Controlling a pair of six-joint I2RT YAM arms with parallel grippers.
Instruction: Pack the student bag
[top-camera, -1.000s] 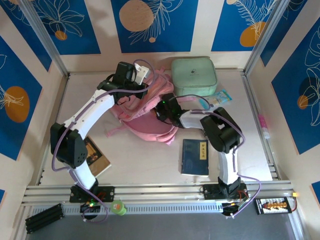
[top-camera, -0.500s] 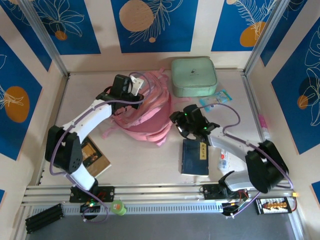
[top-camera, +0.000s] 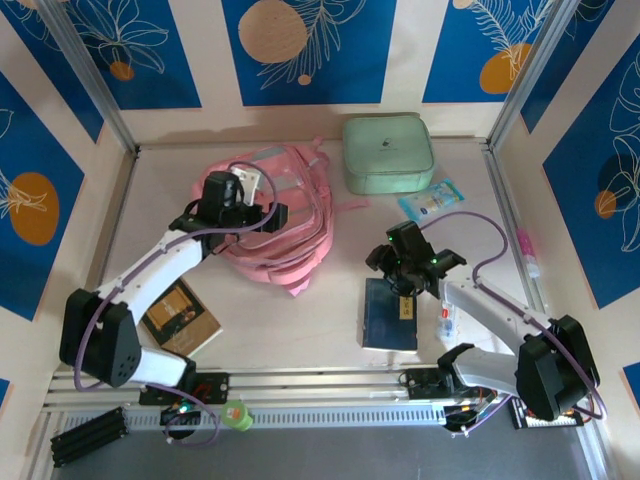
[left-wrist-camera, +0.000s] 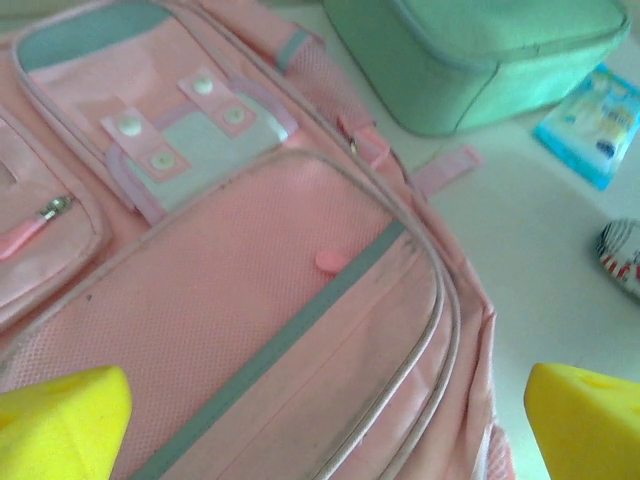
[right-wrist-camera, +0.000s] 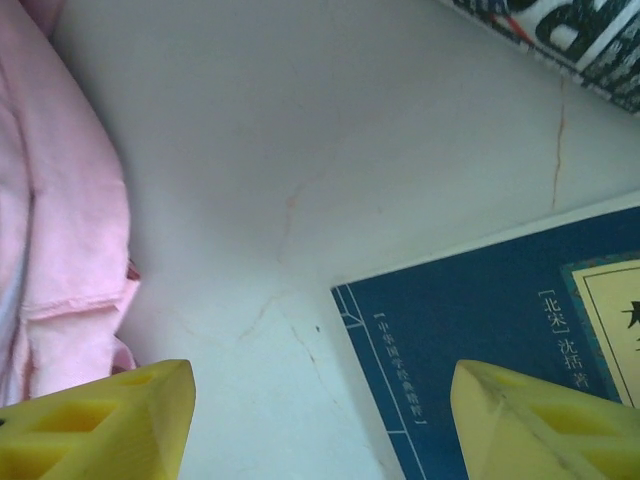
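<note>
From the top camera, the student bag (top-camera: 290, 225) lay flat at the back-left of the table (top-camera: 300, 330), and part of its near-left side was hidden under the left arm. That arm ran up from its base, bent, and held the left gripper (top-camera: 262, 213) over the bag's left half. The mint-green case (top-camera: 388, 153) sat just behind and right of the bag, the blue packet (top-camera: 432, 198) to the bag's right, and the brown book (top-camera: 180, 317) in front of the bag on its left. The right arm curled back from its base and held the right gripper (top-camera: 403, 288) pointed down at the far edge of the blue book (top-camera: 390, 318), in front of the bag and to its right. The small thing beside that book was too blurred to name. On the left wrist camera, the left gripper (left-wrist-camera: 320, 430) stood wide and released, its fingers (left-wrist-camera: 60, 425) cut off at the corners above the bag's front pocket (left-wrist-camera: 250, 300). A striped object (left-wrist-camera: 622, 255) was clipped by the right border. On the right wrist camera, the right gripper (right-wrist-camera: 320, 425) was parted with nothing in it, bare table between its fingers (right-wrist-camera: 100, 425). The bag's edge (right-wrist-camera: 60, 220) showed on the left, and a printed item (right-wrist-camera: 570, 35) was cut off at the top.
</note>
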